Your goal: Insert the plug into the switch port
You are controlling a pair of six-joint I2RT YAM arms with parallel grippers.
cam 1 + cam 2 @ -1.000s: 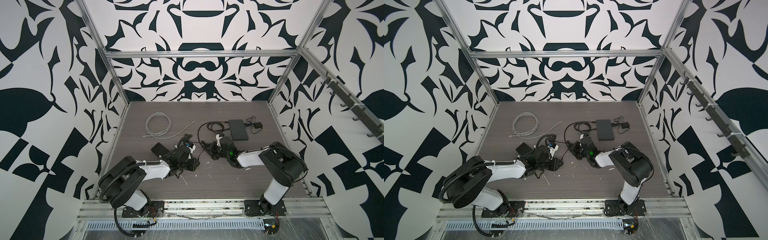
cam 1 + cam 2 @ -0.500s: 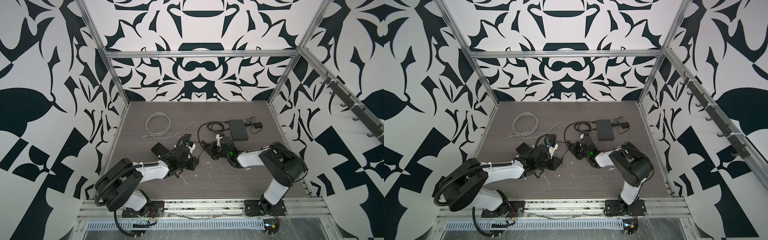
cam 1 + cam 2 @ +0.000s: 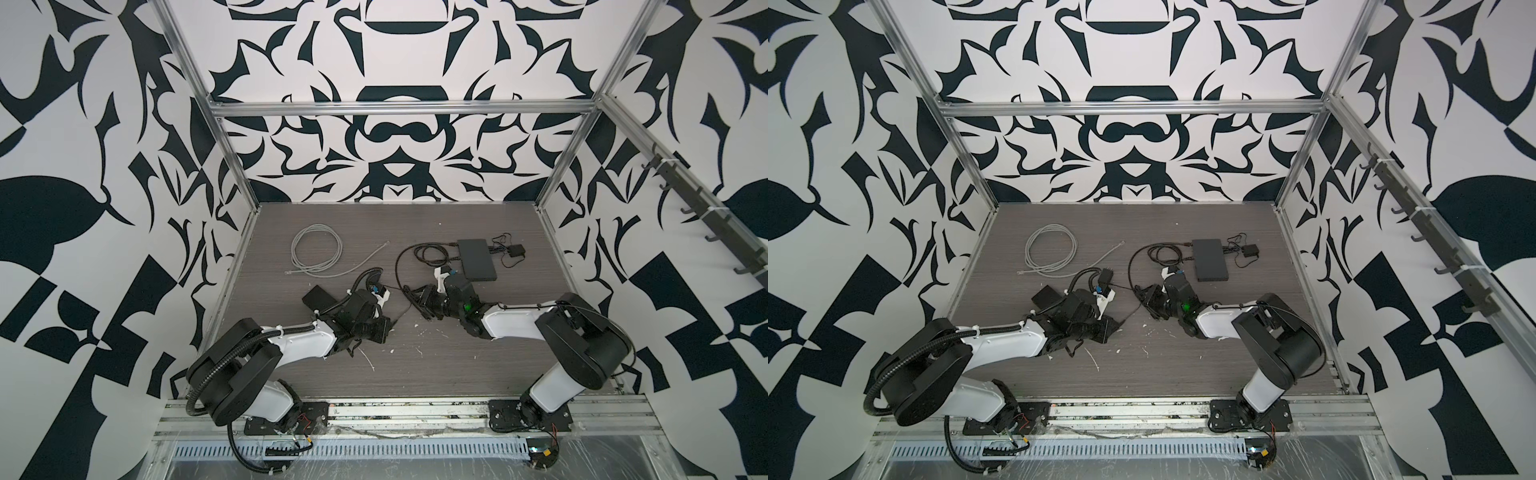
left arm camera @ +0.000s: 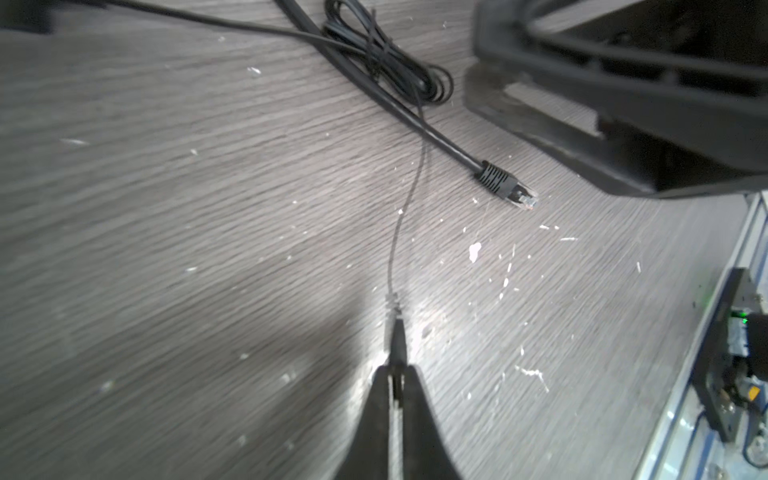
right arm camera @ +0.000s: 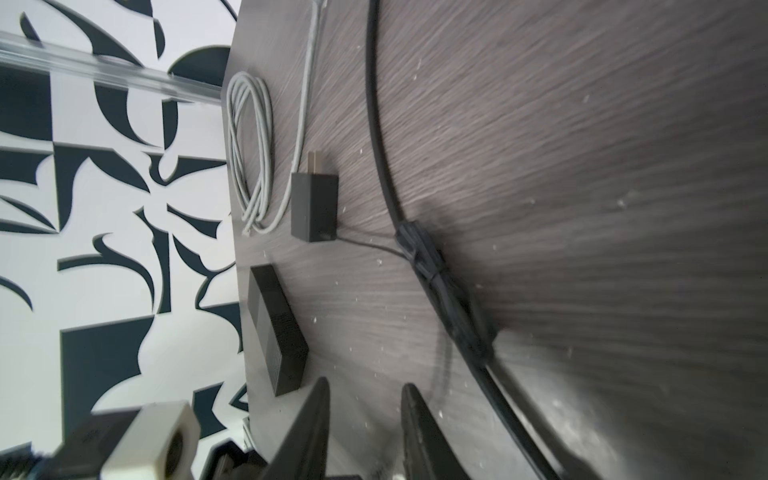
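Left gripper (image 4: 395,372) clenches the thin cable's plug (image 4: 395,340) near the Ethernet connector (image 4: 507,189); right gripper (image 5: 365,386) is released and empty.

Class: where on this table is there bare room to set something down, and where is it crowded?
Bare: the front of the table between left arm and right arm, and the back strip between the grey cable coil and the wall. Crowded: the middle, around the black cables and black box.

The grey bench (image 3: 436,365) bears a coiled grey cable (image 3: 316,249) toward its far left corner, a black switch (image 3: 477,259) by the far right, a black cable (image 3: 428,253) and plug (image 4: 505,187) mid-bench, a thin cord (image 4: 409,195), white flecks (image 4: 475,251).
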